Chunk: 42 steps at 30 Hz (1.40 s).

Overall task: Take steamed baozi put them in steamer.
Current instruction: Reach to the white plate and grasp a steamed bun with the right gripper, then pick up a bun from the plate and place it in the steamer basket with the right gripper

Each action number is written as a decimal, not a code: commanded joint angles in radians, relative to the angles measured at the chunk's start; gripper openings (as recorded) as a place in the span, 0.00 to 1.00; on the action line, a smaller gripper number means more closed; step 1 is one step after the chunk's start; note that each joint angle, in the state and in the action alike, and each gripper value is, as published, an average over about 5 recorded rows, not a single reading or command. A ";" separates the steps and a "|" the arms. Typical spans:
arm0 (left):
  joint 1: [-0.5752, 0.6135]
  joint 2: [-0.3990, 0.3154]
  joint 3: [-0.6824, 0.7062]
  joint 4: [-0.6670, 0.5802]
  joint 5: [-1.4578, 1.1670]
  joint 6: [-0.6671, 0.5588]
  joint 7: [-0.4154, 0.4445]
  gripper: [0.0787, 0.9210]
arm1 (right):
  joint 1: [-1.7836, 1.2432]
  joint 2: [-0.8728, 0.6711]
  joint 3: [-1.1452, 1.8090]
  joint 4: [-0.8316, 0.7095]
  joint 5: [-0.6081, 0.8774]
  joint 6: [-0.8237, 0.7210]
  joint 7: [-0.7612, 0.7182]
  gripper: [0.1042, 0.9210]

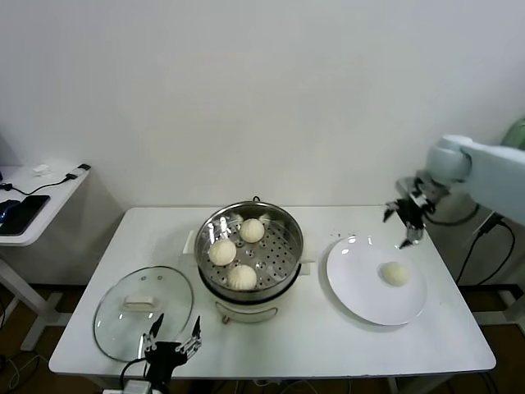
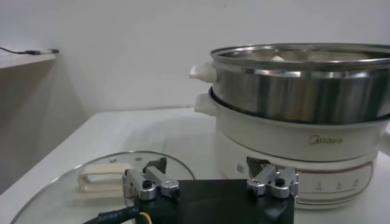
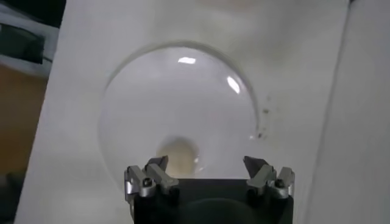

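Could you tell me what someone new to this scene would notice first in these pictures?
The shiny steamer in the middle of the white table draws the eye, with three steamed baozi on its perforated tray. One more baozi lies alone on the white plate to the right, with the open right hand hovering above the plate's far edge. Near the front left lies the glass lid, the open left hand beside it.

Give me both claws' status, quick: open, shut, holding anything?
Left claw: open, empty, low at the table's front edge by the glass lid.
Right claw: open, empty, raised beyond the plate with one baozi.
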 commanded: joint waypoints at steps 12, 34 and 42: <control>0.009 -0.006 0.001 0.005 0.005 0.003 -0.004 0.88 | -0.476 0.015 0.384 -0.215 -0.156 -0.098 0.075 0.88; 0.011 -0.012 -0.003 0.011 0.005 0.002 -0.009 0.88 | -0.449 0.086 0.382 -0.234 -0.165 -0.103 0.079 0.70; 0.016 -0.013 0.004 -0.001 0.009 0.005 -0.010 0.88 | -0.162 0.051 0.131 -0.072 0.001 -0.166 0.087 0.65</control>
